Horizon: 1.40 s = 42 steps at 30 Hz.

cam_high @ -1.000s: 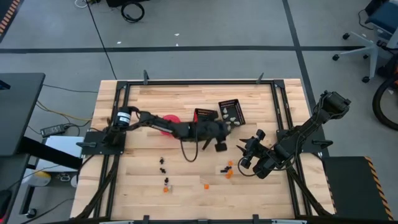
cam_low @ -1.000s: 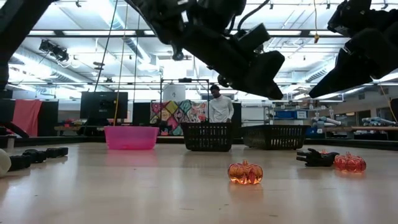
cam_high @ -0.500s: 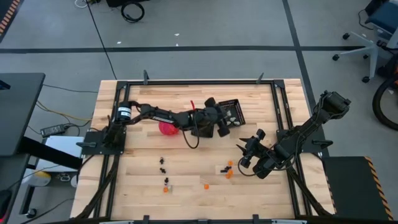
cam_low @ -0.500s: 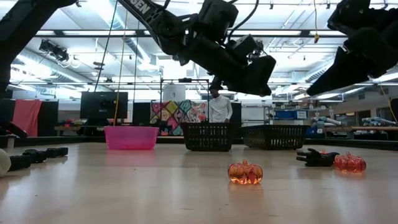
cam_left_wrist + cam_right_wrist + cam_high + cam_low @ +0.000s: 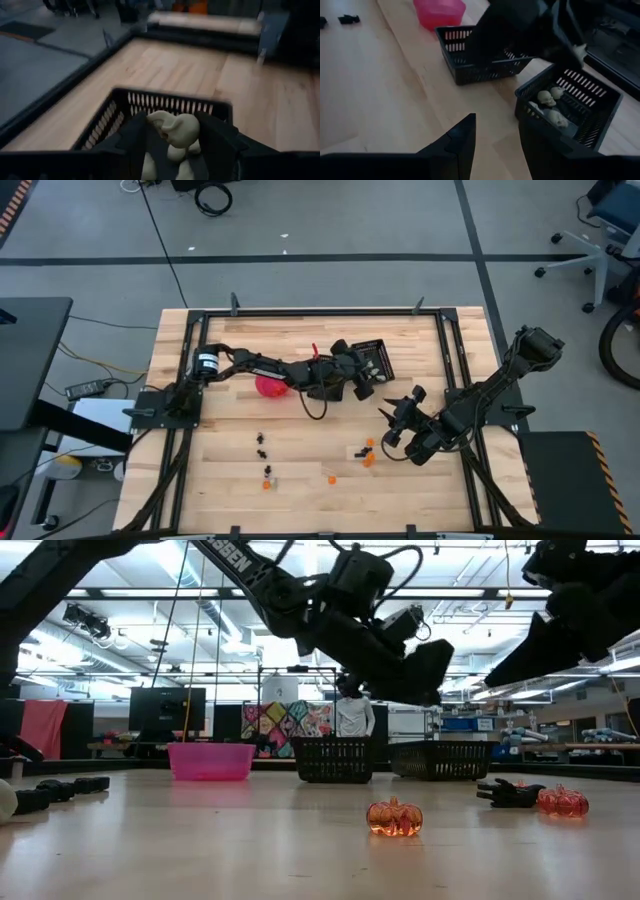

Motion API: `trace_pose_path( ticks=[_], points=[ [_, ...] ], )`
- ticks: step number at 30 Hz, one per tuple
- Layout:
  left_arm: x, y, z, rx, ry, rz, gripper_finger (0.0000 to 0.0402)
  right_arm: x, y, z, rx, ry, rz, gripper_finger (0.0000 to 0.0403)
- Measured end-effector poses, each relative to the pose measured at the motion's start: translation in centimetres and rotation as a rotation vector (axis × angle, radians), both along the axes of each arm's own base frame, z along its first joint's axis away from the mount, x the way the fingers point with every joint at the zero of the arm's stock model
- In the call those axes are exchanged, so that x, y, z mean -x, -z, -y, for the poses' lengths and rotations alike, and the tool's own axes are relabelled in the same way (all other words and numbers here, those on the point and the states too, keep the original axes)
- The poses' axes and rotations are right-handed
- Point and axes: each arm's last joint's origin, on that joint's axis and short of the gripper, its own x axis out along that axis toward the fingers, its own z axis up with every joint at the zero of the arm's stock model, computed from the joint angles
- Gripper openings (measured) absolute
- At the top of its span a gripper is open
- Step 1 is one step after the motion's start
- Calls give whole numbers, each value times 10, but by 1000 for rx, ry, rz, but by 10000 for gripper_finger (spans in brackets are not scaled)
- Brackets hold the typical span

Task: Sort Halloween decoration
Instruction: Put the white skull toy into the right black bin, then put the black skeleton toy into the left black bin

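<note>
Low view, near to far: orange pumpkin unsorted on table. Right gripper waits above, fingers apart, empty. Left gripper over far basket, fingers clamped on pale skull, poised for release among skulls.

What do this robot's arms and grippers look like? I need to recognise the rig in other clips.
Both arms are dark, nearly black, jointed links. The left arm has a white band near its base, white lettering in the low view and a looping black cable. The left gripper and right gripper have flat, dark, blade-like fingers.
</note>
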Motion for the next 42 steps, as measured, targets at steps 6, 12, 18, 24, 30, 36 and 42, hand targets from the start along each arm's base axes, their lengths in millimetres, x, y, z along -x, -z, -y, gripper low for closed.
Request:
trace_pose_path(
  ticks=[6, 12, 18, 24, 30, 36, 42],
  points=[
    [-15, 10, -1, 14, -3, -87, 166, -2, 0, 1, -4, -13, -18, 153],
    [-19, 18, -1, 19, -2, -132, 194, -2, 0, 1, -4, -16, -22, 153],
    [-19, 19, 1, 6, 12, -145, 219, -2, 0, 1, -7, -17, -21, 153],
    [-18, 13, 11, -81, 67, -202, 218, -2, 0, 1, -6, -17, -22, 153],
    [-8, -2, 53, -325, 116, -335, 194, -2, 0, 0, -2, -21, -24, 153],
    [16, -8, 100, -457, 261, -409, 168, 0, 0, -1, 4, -31, -26, 153],
    [59, -21, 139, -450, 397, -490, 156, 1, 0, -2, 5, -36, -27, 153]
  ],
)
